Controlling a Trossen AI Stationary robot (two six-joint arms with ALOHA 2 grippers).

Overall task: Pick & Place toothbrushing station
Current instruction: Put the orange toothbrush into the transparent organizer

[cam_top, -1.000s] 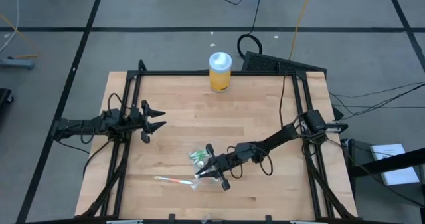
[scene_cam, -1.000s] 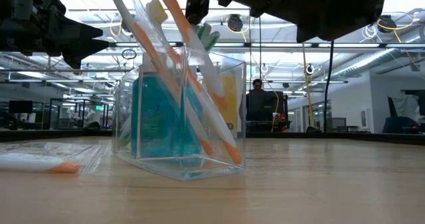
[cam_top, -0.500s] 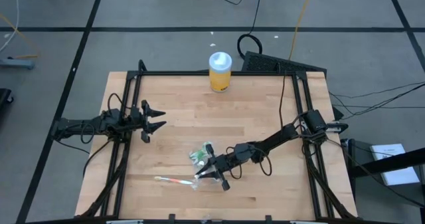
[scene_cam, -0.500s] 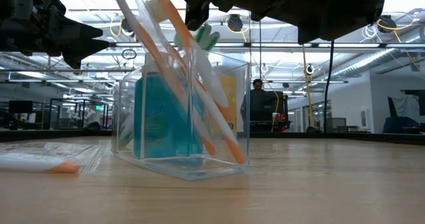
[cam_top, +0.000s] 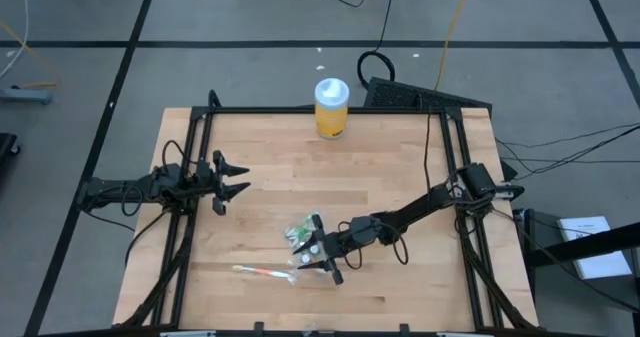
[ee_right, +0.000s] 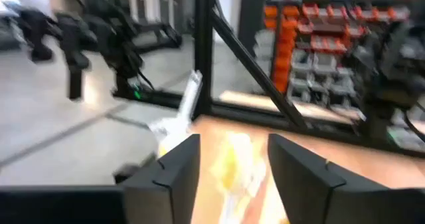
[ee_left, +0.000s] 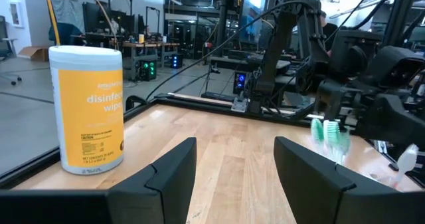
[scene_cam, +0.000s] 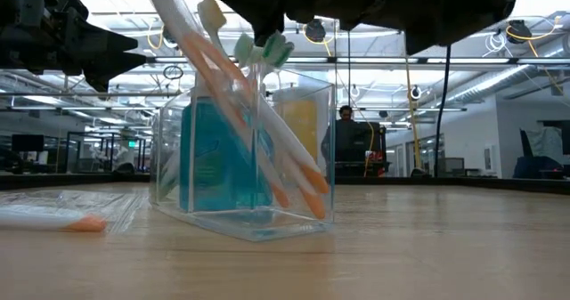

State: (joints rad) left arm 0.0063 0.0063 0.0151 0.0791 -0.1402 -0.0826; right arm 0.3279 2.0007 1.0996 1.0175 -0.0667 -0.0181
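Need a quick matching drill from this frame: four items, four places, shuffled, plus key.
Items:
1. yellow jar
2. toothbrushing station
3. left gripper
4. loose toothbrush

Places:
A. lying flat near the table's front edge
B. open, over the left side of the table
C. at the table's far edge
D. upright on the table, right beside the right gripper

Pairs: 1-C, 2-D, 3-B, 4-A
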